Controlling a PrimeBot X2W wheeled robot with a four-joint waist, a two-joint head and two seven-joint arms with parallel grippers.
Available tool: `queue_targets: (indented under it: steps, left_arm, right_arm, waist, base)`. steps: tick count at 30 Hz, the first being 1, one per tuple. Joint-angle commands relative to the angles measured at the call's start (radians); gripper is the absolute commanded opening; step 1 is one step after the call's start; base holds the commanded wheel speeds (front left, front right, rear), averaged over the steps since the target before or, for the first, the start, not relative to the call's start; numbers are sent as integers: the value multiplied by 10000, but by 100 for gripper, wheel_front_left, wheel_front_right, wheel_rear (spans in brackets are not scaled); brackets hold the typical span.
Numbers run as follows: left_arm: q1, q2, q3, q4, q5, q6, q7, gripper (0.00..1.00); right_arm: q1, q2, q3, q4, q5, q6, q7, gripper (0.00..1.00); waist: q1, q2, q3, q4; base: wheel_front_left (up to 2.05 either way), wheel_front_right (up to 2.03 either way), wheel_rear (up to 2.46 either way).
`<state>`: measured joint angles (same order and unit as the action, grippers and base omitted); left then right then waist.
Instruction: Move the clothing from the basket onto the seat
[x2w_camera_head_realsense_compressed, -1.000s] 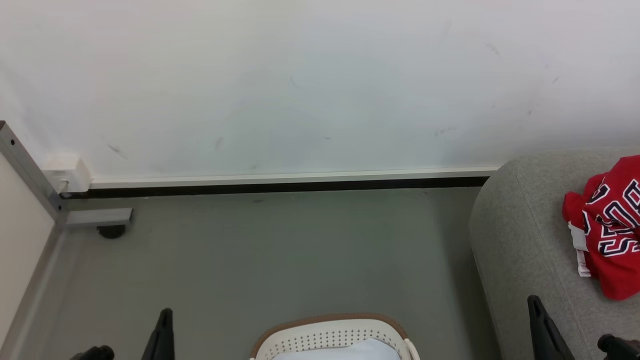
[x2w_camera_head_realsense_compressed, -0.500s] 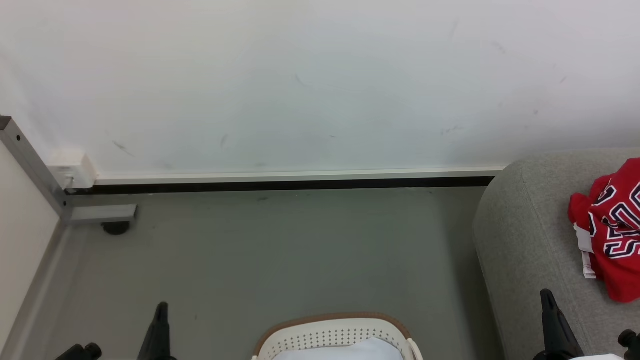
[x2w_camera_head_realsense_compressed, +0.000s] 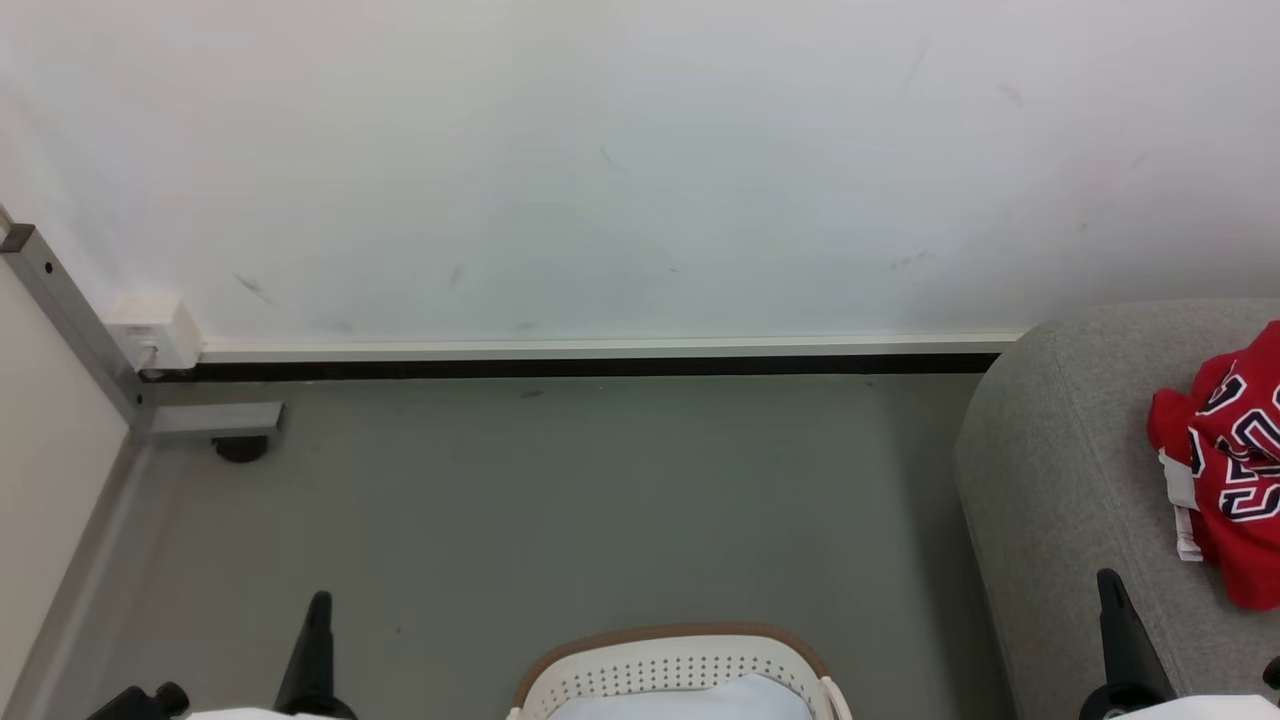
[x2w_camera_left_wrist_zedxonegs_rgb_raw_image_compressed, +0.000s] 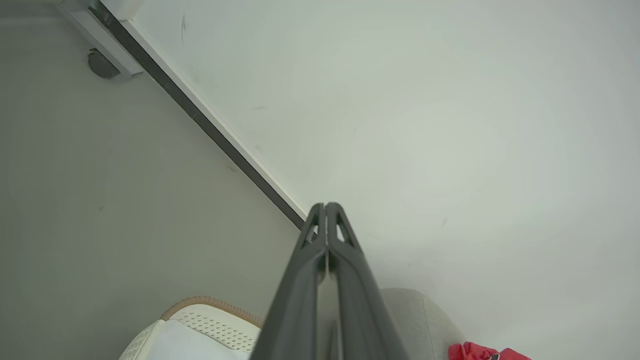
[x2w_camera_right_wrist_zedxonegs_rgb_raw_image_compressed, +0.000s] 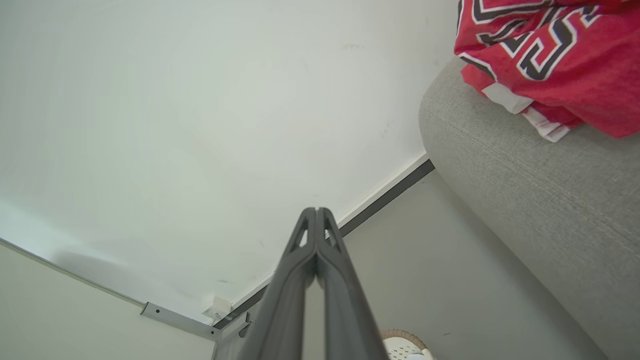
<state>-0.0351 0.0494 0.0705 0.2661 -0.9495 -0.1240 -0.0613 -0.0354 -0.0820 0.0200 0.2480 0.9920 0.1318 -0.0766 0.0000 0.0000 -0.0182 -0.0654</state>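
White perforated basket (x2w_camera_head_realsense_compressed: 660, 672): being cropped, 6 o'clock.
Red lettered clothing (x2w_camera_head_realsense_compressed: 1235, 470): being cropped, 3 o'clock.
Left gripper (x2w_camera_left_wrist_zedxonegs_rgb_raw_image_compressed: 326, 206), right gripper (x2w_camera_right_wrist_zedxonegs_rgb_raw_image_compressed: 316, 210): pressing together.

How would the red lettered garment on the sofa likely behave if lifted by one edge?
Probably floppy: the red garment lies crumpled in folds on the sofa, so it would likely drape and hang. It looks thin, so probably light for its size. Its loose white-trimmed edge might trail.

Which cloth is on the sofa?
The bright red garment with black-and-white lettering, on the grey fabric sofa; the pale bluish cloth sits in the white perforated basket.
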Motion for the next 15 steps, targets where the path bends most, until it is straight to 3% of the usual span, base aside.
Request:
queue_targets:
  steps: [1,15]
  left_arm:
    - [-202,50,64,-128,-232,-47,78,0]
    - [-352,45,159,-154,-1793,-60,482,0]
  right_arm:
    - [-212,-8,-87,-121,223,-8,59,0]
    - [-352,25,-340,-111,1723,-10,466,0]
  waist:
    - [0,0,2,7]
    - [0,0,41,127]
  base:
    - [0,0,0]
    - [0,0,0]
